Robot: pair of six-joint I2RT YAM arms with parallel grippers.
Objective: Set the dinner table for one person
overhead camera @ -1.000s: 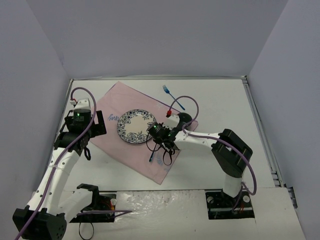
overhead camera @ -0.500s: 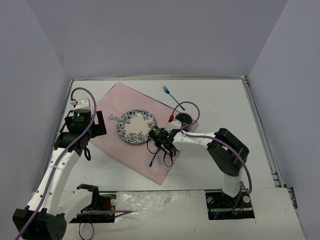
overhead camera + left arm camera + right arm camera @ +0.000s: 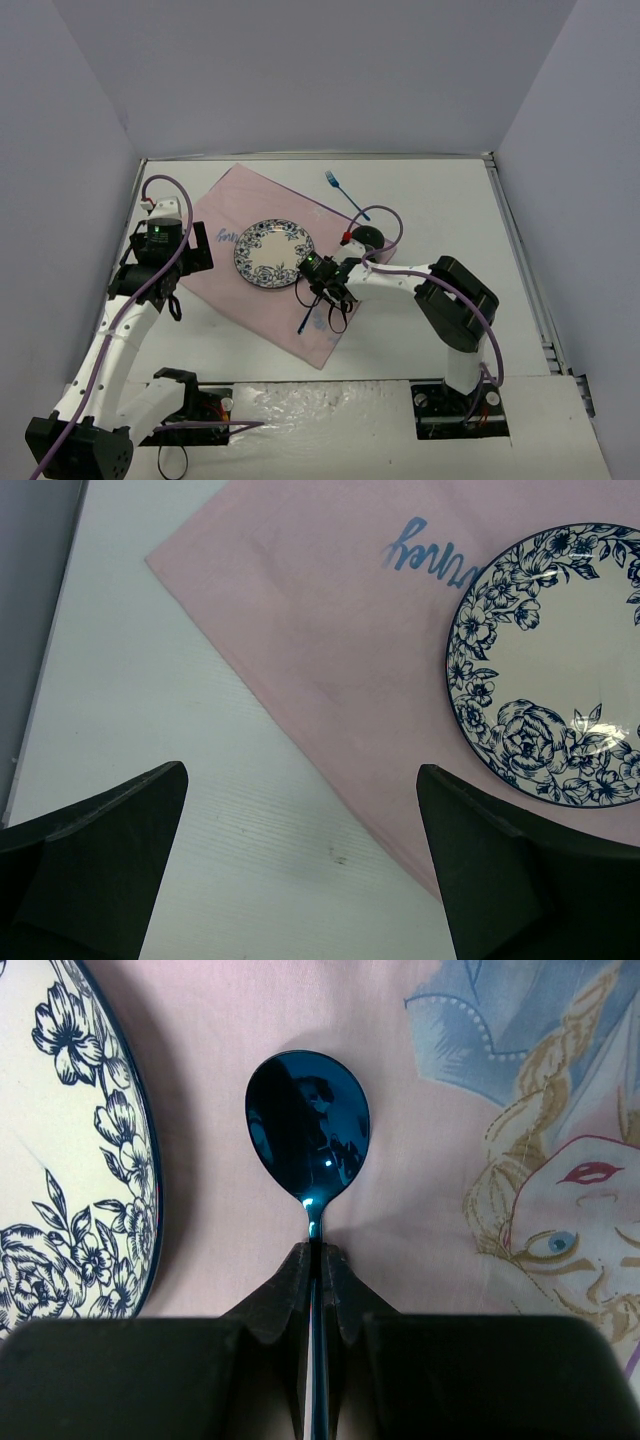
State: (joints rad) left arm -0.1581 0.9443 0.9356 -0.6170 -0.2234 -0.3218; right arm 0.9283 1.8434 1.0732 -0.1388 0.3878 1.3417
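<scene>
The right fingers (image 3: 340,1285) are closed on the neck of a blue spoon (image 3: 308,1125), its bowl over the pink cloth (image 3: 220,1220) beside the plate (image 3: 70,1160). The left fingers (image 3: 100,870) are spread wide and empty above the cloth's edge. The white worktop (image 3: 440,200) lies under it all, with a fork (image 3: 345,192) on it just beyond the cloth.

Three plain, pale grey-lilac panels box in the scene: a back wall (image 3: 320,70), a left wall (image 3: 50,200) and a right wall (image 3: 580,200), meeting at sharp corners. They rise right from the edges of the matte-white dinner table (image 3: 450,200) (a thin metal edge strip (image 3: 513,240) runs along its far and right sides). The light is soft and even, casting only faint shadows.
</scene>
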